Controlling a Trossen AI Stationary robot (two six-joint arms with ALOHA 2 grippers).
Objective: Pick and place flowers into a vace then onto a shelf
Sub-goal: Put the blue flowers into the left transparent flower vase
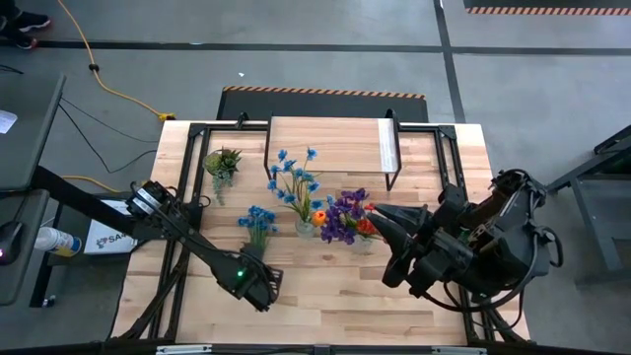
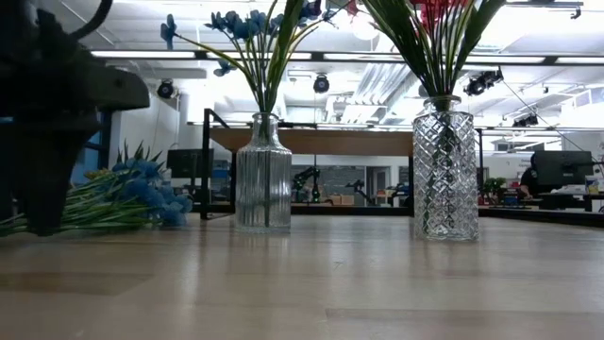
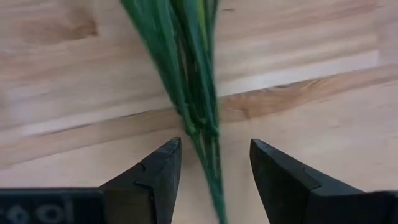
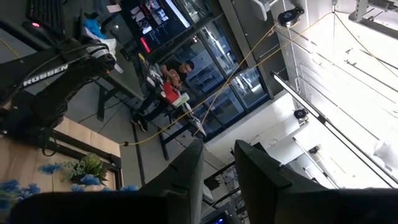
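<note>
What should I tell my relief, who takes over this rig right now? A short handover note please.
Left gripper: open, low over the table, fingers either side of the green stems of the loose blue bunch lying on the tabletop.
Right gripper: raised beside the vases, holding nothing, a narrow gap between its fingers.
Done: blue and orange flowers stand in one glass vase, red and purple ones in the other vase.
Left: pick up the loose bunch, put it in a vase, move the vases onto the shelf.
</note>
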